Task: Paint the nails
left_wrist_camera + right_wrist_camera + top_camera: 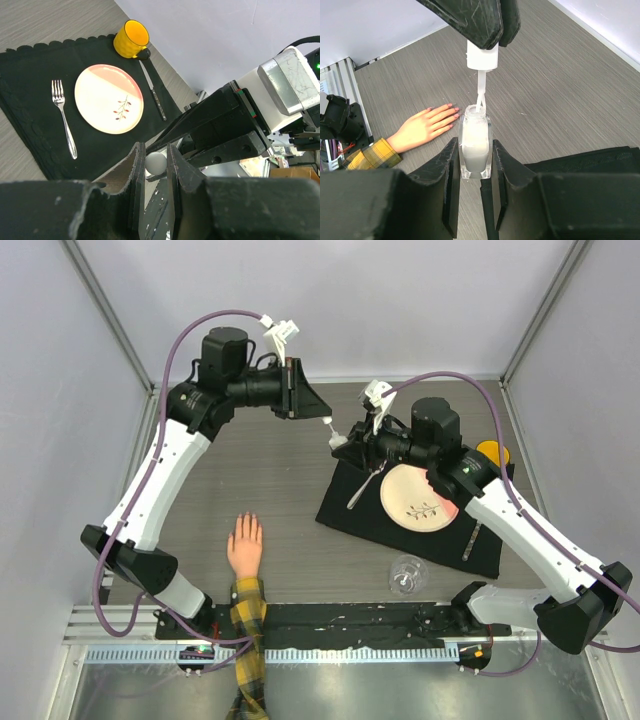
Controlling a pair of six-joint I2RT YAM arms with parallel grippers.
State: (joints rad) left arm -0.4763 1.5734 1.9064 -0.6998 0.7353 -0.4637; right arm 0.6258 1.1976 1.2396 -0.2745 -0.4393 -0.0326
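Note:
A peach fake hand (pixel 244 544) with a yellow-and-black plaid sleeve (pixel 248 625) lies palm down near the table's front. Its nails (pixel 457 109) look pinkish. My right gripper (pixel 474 141) is shut on a clear square bottle of white polish (pixel 475 150), held above the table to the right of the hand. My left gripper (pixel 156 150) is shut on the bottle's white cap (pixel 156 163), directly over the bottle. The brush stem (pixel 481 87) hangs from the cap (pixel 482 56) into the bottle's neck. Both grippers meet mid-table, my left gripper (pixel 322 418) above my right gripper (pixel 340 447).
A black placemat (pixel 352 520) at the right holds a fork (pixel 64 120), a cream-and-pink plate (pixel 108 98) and a knife (pixel 154 92). A yellow mug (pixel 132 39) stands at its far corner. A clear glass (pixel 406 573) sits near the front edge.

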